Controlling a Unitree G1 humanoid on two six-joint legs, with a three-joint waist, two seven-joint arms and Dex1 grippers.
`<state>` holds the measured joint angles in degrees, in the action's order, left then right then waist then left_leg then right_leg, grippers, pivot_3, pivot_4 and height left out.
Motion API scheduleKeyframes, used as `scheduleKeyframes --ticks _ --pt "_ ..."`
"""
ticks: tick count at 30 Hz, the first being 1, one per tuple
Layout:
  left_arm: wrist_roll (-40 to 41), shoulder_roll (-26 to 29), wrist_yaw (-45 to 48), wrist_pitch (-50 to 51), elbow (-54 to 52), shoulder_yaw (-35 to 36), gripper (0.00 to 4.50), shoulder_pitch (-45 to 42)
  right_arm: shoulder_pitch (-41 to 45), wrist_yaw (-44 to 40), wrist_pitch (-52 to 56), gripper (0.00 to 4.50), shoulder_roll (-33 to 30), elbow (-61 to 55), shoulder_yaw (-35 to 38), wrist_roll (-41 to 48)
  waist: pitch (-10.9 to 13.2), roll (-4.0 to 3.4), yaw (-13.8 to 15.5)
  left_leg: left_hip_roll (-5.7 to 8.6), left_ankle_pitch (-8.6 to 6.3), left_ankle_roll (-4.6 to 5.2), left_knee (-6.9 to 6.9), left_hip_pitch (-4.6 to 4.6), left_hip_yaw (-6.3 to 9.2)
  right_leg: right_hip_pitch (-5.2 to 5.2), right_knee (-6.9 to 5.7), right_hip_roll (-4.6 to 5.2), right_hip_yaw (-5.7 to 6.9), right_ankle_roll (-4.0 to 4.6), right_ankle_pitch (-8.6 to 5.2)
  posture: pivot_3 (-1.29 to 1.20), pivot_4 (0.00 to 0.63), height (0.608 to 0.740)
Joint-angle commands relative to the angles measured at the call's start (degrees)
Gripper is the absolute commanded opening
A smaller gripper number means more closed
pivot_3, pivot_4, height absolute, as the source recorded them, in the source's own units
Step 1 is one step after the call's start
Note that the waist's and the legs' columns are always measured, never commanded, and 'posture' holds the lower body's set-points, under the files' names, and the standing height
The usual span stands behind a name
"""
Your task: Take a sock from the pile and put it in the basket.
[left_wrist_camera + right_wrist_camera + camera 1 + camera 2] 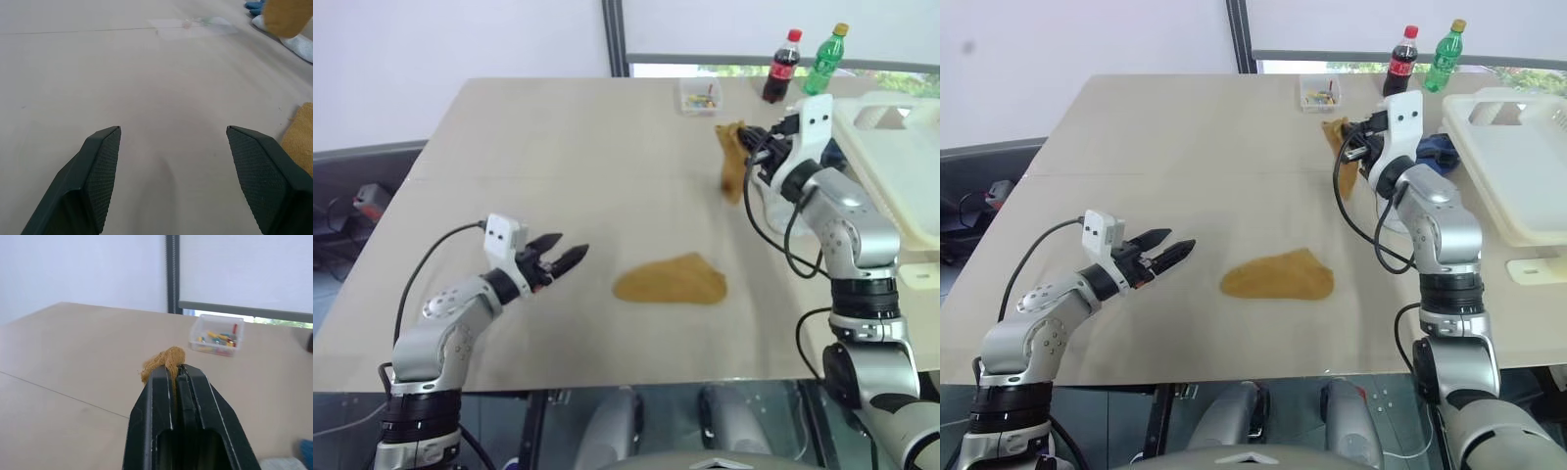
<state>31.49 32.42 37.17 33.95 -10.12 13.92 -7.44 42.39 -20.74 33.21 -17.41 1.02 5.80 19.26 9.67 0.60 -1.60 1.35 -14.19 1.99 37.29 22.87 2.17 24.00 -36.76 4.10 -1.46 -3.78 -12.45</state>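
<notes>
My right gripper (750, 138) is raised above the table at the right, shut on a mustard yellow sock (732, 162) that hangs down from its fingers (171, 382). Another mustard yellow sock (672, 280) lies flat near the table's front middle. What shows of the pile (1437, 148) is blue and white socks behind my right arm, mostly hidden by it. The cream-white basket (901, 166) stands at the table's right edge, to the right of the held sock. My left gripper (560, 257) hovers open over bare table at the front left, pointing toward the flat sock.
A small clear box (701, 96) with colourful bits sits at the back of the table. A cola bottle (781, 67) and a green bottle (826, 59) stand to the right of it. A small cream piece (1538, 269) lies on the table's right edge.
</notes>
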Motion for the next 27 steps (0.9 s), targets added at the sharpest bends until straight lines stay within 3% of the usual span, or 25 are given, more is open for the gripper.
scheduleKeyframes --ticks 1,8,19,20,22,27 --pt "-0.2 0.6 0.31 -1.16 -0.68 0.68 3.68 -0.66 -0.73 -0.07 -1.87 0.04 0.36 -2.8 -4.71 -3.35 0.0 0.0 -0.09 0.0 0.0 0.0 0.0 0.0 0.0 0.01 0.0 -0.01 0.0 0.0 0.0 0.0 0.15 0.74" --pt "-0.41 0.73 0.21 -1.12 -1.13 1.2 3.68 0.01 -3.55 1.55 -10.13 0.04 6.27 7.17 -20.82 -16.31 0.0 0.0 -0.82 -0.02 0.01 -0.02 -0.03 -0.02 -0.07 0.04 -0.01 -0.04 -0.05 0.01 0.0 0.0 0.15 0.74" --pt "0.87 1.25 -0.96 0.49 -3.55 3.45 3.68 2.18 0.38 -4.35 -6.38 0.04 21.69 17.37 -23.58 -13.71 0.01 0.02 -0.67 -0.01 0.01 -0.06 -0.04 0.0 0.06 0.08 -0.03 -0.04 0.01 0.02 0.0 0.0 0.15 0.74" --pt "1.26 1.26 -1.38 1.06 -3.71 3.81 3.68 2.17 0.24 -5.78 -5.1 0.53 22.66 16.96 -23.52 -12.48 0.02 0.02 -0.66 -0.01 0.01 -0.05 -0.04 0.01 0.06 0.08 -0.03 -0.02 0.01 0.02 0.0 0.0 0.15 0.74" --pt "2.06 1.36 -2.02 2.25 -3.81 4.35 3.68 1.94 -0.18 -7.15 -2.67 0.97 24.02 14.66 -22.96 -10.46 0.02 0.02 -0.69 0.0 0.01 -0.05 -0.04 0.02 0.08 0.08 -0.03 -0.01 0.01 0.02 0.01 0.0 0.15 0.74" --pt "5.0 0.81 -3.43 7.9 -3.29 4.06 3.68 -0.17 -0.59 -8.53 3.94 3.42 21.89 5.54 -20.47 -7.08 0.02 0.01 -0.58 0.0 0.01 -0.06 -0.04 0.03 0.17 0.08 -0.04 -0.01 0.1 0.03 0.0 0.0 0.15 0.74"
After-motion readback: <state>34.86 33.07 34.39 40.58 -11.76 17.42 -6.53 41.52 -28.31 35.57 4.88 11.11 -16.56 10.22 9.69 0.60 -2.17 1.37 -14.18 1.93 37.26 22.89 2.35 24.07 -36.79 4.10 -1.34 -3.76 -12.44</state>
